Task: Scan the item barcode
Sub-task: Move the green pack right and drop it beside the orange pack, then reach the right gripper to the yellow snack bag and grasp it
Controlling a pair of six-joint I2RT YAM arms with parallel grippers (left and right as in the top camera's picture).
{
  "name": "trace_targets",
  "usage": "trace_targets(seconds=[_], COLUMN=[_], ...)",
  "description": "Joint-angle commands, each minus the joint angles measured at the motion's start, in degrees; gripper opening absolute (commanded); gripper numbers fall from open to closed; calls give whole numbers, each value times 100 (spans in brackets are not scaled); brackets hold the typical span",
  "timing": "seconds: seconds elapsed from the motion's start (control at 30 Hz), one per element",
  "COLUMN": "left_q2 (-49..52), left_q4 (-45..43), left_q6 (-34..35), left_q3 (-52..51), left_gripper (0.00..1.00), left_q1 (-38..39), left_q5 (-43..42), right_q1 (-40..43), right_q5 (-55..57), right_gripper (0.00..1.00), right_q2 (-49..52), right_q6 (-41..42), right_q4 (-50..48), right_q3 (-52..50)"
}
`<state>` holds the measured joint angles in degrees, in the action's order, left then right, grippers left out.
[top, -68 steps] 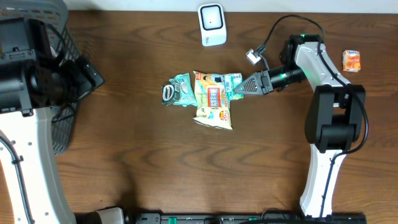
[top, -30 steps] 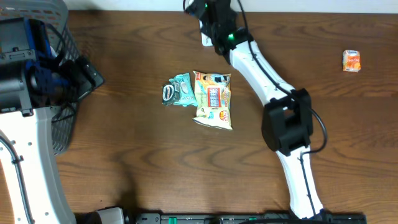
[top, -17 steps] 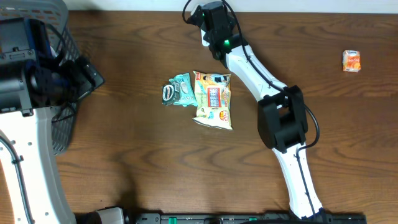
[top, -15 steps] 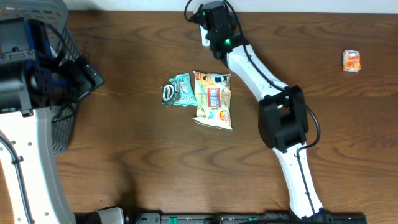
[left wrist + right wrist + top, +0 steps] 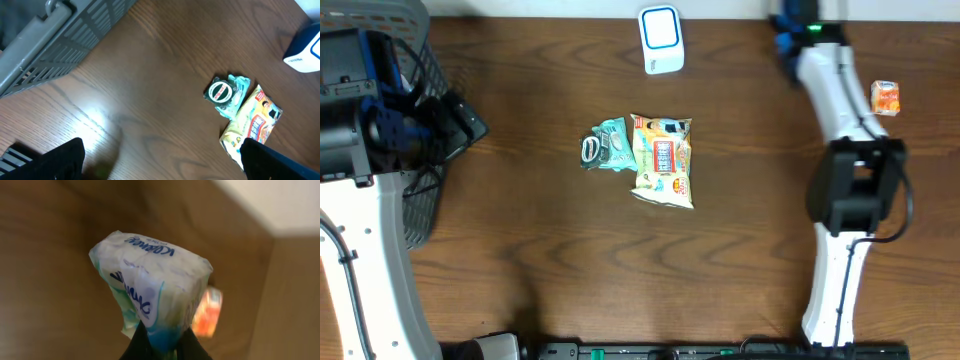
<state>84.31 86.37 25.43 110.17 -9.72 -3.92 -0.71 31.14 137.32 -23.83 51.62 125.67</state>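
Wooden counter [image 5: 570,280], far edge: right gripper [image 5: 161,342] clamps a white-and-blue packet [image 5: 150,287] near the far right corner, the scanner [image 5: 661,38] well apart toward mid-edge; the left gripper [image 5: 165,165], wide open, sits farther off.

I can make out no word for sure. The white packet [image 5: 150,285] filling my right wrist view carries blue script: a line near its top edge and larger letters down its left side. It is too turned and blurred to read. At centre overhead, the yellow bag [image 5: 663,160] shows a red label and the green pouch [image 5: 605,145] a round white one, both too small.
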Motion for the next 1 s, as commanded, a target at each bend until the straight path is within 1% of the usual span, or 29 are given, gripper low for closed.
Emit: trace_targets(seconds=[0.0,0.03,0.07,0.1,0.17,0.2,0.23,0.3,0.4,0.47,0.5,0.53,0.63,0.67,0.73,0.8,0.83,0.87,0.93,0.97], left_q2=[-9,-9,-9,-9,-9,-9,-9,-9,-9,-9,-9,-9,-9,-9,-9,-9,-9,-9,-9,-9], left_q4=[13,15,13,13,13,13,13,13,13,13,13,13,13,13,13,13,13,13,13,13], left_q6=[-52,-52,-52,-52,-52,-52,-52,-52,-52,-52,-52,-52,-52,-52,-52,-52,-52,-52,-52,-52], left_q3=[31,31,31,31,31,31,31,31,31,31,31,31,31,31,31,31,31,31,31,31], left_gripper=[98,98,98,98,98,98,98,98,98,98,98,98,98,98,98,98,98,98,98,98], left_q1=[-24,-24,-24,-24,-24,-24,-24,-24,-24,-24,-24,-24,-24,-24,-24,-24,-24,-24,-24,-24], left_q5=[37,37,37,37,37,37,37,37,37,37,37,37,37,37,37,37,37,37,37,37], right_q1=[551,730,909,997,1217,1300,1353,1390,1338,1252,1196,1172,981,859,691,387,221,83,-219,-363], right_q5=[-566,-870,-1154,-1263,-1311,-1318,-1403,-1926,-3202,-4524,-5418,-5851,-7803,-8067,-8017,-7820,-7652,-7418,-7165,-7049], right_gripper=[22,24,34,46,53,71,99,99,99,99,99,99,99,99,99,99,87,67,36,13], right_q2=[-175,-175,-175,-175,-168,-166,-166,-166,-166,-166,-166,-166,-166,-166,-166,-166,-166,-166,-166,-166], right_q6=[629,629,638,708,1067,1241,1362,1373,1375,1414,1554,1641,1954,1950,1858,1456,1303,1307,1322,1390], right_q4=[341,422,514,564,654,699,723,765,815,901,977,1025,1574,1943,2286,2695,2822,2892,2959,2975], right_q3=[44,17,11,11,11,11,11,11,11,11,11,11,11,11,11,9,9,9,9,9])
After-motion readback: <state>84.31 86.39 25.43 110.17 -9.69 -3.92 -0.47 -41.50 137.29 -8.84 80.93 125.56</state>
